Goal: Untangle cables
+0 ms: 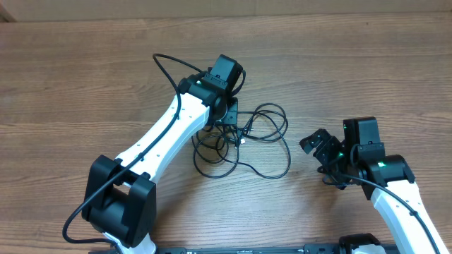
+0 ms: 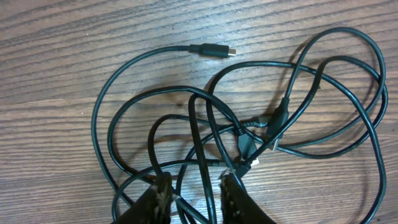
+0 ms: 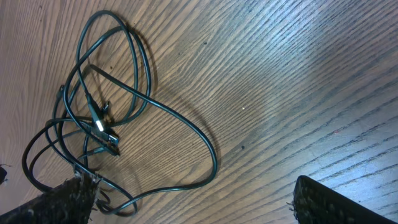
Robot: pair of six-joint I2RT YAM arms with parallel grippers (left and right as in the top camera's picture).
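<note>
Black, thin cord: the 2 cables (image 1: 244,134) lie in 1 loose heap on the wood counter (image 1: 85,70), near its middle, directly under the left arm and well apart from the right one. Left fingers (image 2: 160,198) stand a little apart over the near edge of the heap, several strands lying well below the gap; no pinch visible. Right fingers (image 3: 339,202) spread wide, holding nothing, off to the side of the heap. Judgement on handling: light, limp, smooth-jacketed cord; it will sag and drag its neighbours rather than keep any shape, and a thin strand may slip from a loose grip. The crossings bunch around the connector cluster (image 2: 255,134), so pulling there would likely tighten things. Better holds: the free plug (image 2: 214,50), lying clear at the far side, stiff enough to pinch firmly, or the wide outer loop (image 3: 205,143) facing the right arm. Pull slowly, 1 strand at a time.
</note>
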